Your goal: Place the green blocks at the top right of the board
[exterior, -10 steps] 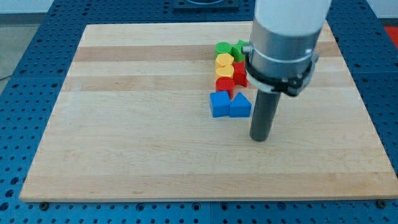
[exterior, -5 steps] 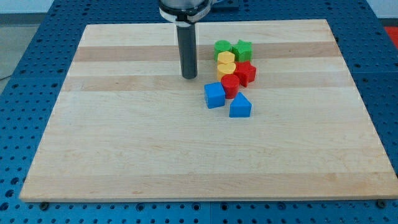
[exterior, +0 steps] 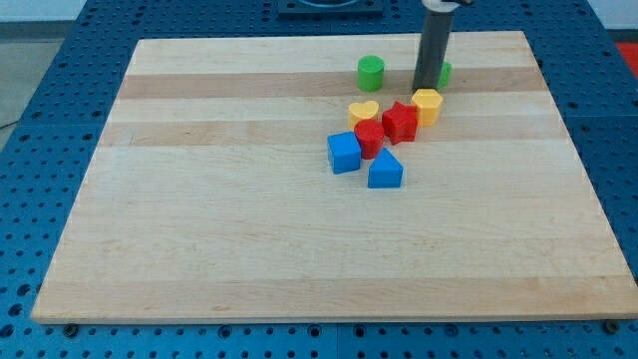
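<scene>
A green cylinder (exterior: 371,72) stands near the top of the wooden board (exterior: 219,199), right of centre. A second green block (exterior: 444,73) is mostly hidden behind my rod, further to the view's right; its shape cannot be made out. My tip (exterior: 429,89) rests on the board right beside that block's left side, just above a yellow block (exterior: 427,105).
Below the green blocks lie a yellow heart (exterior: 363,111), a red star (exterior: 400,121), a red block (exterior: 369,138), a blue cube (exterior: 344,153) and a blue triangular block (exterior: 385,171).
My rod moved from left of the cluster to the upper right. The green blocks have separated: one slid right, the cylinder shifted slightly right. A yellow block moved right of the red star.
</scene>
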`<action>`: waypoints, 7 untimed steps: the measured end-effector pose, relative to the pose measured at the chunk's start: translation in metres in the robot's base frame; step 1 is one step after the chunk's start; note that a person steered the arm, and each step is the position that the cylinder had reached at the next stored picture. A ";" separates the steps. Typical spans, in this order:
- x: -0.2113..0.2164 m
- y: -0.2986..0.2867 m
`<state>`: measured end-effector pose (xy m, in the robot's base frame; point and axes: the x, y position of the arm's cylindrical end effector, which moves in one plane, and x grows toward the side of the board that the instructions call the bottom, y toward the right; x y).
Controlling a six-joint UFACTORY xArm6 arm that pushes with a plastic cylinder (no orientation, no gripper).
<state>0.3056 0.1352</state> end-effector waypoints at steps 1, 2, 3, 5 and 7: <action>-0.064 0.006; -0.083 0.007; -0.067 0.007; -0.070 -0.044; -0.113 -0.058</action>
<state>0.1929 0.0770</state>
